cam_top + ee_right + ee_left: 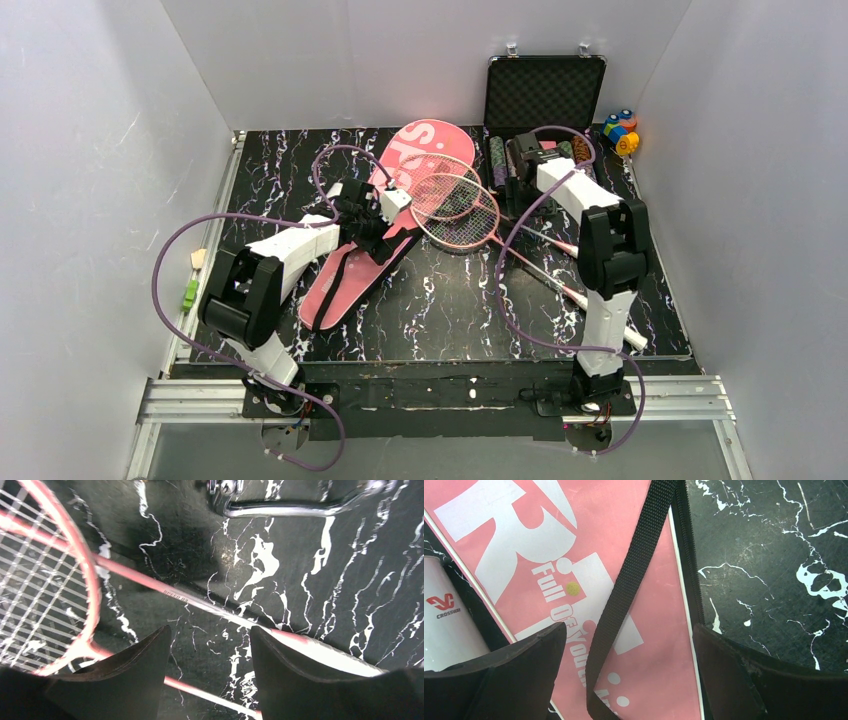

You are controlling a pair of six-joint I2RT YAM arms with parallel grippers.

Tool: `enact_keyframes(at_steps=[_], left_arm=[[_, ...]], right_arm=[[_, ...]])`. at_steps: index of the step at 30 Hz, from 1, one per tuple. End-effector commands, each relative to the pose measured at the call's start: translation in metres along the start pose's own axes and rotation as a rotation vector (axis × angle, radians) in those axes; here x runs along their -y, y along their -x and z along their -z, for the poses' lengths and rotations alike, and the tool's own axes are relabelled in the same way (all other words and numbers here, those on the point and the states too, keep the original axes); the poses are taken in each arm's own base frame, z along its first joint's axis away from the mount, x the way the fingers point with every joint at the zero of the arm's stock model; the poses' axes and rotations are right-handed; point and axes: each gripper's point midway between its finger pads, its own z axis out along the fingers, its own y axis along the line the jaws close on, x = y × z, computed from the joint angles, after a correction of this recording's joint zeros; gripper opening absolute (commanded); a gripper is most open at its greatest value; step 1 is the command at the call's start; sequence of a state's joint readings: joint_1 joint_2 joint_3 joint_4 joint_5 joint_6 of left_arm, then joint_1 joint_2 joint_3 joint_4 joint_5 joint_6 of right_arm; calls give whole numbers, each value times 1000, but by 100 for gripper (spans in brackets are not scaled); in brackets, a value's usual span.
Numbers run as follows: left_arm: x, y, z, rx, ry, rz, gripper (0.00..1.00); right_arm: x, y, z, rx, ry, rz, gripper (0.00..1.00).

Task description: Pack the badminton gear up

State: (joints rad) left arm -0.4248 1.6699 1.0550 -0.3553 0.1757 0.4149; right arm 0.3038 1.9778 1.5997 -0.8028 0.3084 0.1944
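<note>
Black marbled tabletop: left gripper wide open, empty, over pink racket-shaped bag; right gripper parted, empty, over red-framed rackets beside it.

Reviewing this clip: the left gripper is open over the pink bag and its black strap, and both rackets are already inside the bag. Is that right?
Not quite. The left gripper is open over the pink bag and its black strap, but both rackets lie outside it, in the open on the table. The top external view shows this.
</note>
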Motion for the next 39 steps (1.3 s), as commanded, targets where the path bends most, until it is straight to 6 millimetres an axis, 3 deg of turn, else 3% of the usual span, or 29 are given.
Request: enact_keyframes(at_steps=[1,17,27,33,39], left_arm=[[-5,25,22,87,28,-5,98],[-5,27,24,85,30,-11,98],[-4,20,23,76,31,-19,98],[-4,18,23,74,32,-27,98],[-4,15,22,68,37,-35,98]], right_arm=[[-4,-9,-19,-58,9,31,67],[-16,0,-40,-61,92,31,63],[-22,9,-42,-56,128,59,54],[-27,-3,-40,-85,157,59,41],[-24,-27,-37,-125,151,23,36]])
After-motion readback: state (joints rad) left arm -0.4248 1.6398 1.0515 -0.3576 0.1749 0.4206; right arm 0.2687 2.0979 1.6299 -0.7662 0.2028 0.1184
